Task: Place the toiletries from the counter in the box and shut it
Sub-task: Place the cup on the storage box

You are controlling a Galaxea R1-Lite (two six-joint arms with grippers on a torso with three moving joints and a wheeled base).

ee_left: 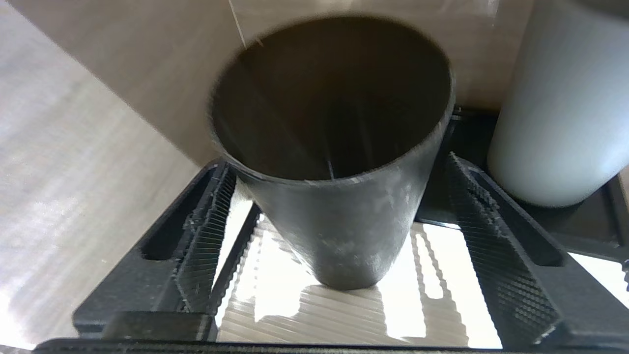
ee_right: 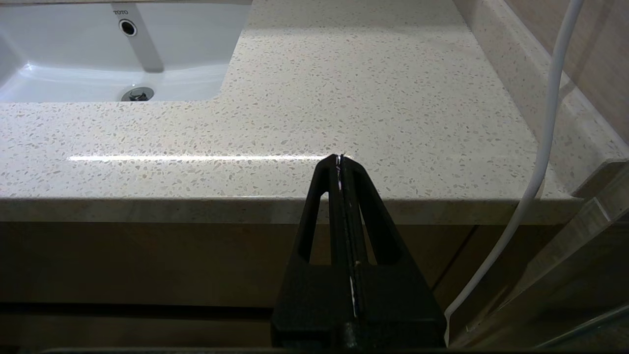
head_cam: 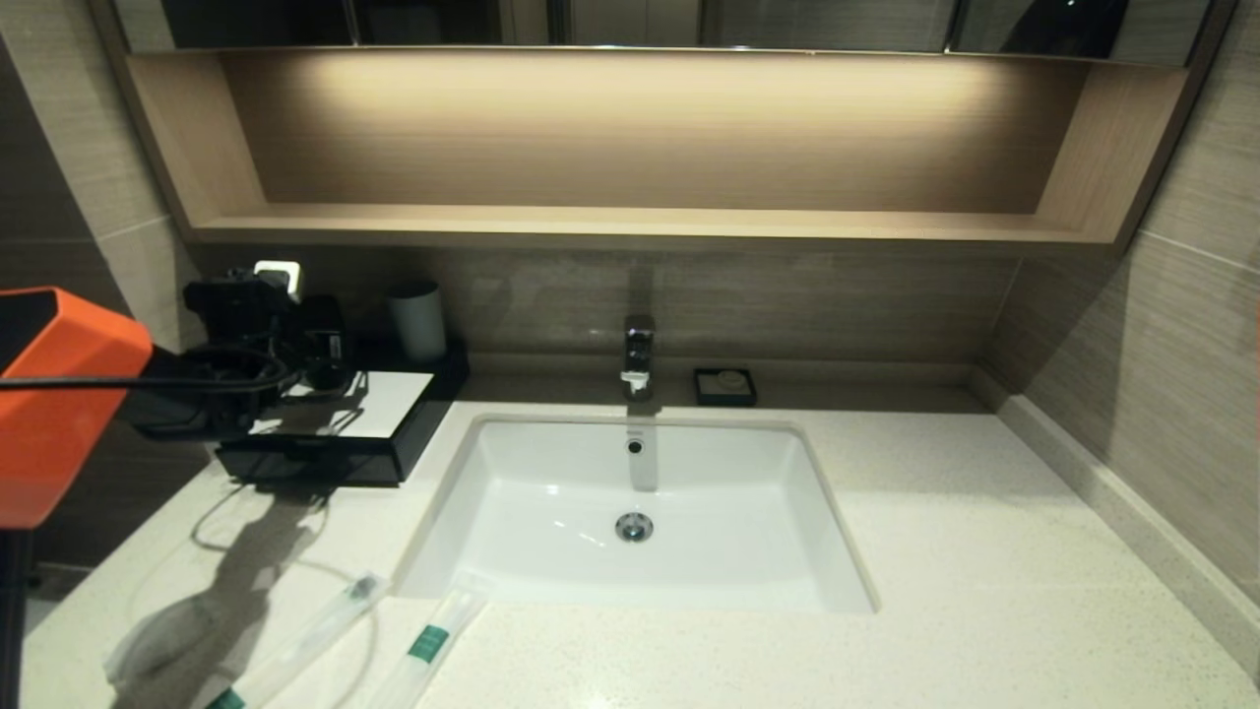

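1. The left gripper is over the black box at middle left of the head view, fingers spread either side of the black tumbler, apparently not touching it.
2. The white-grey cup stands right next to the tumbler.
3. Two toothbrush packets lie on the counter at lower left, well clear of the box.
4. The right gripper is pinched closed, holding nothing, off the counter's front edge.
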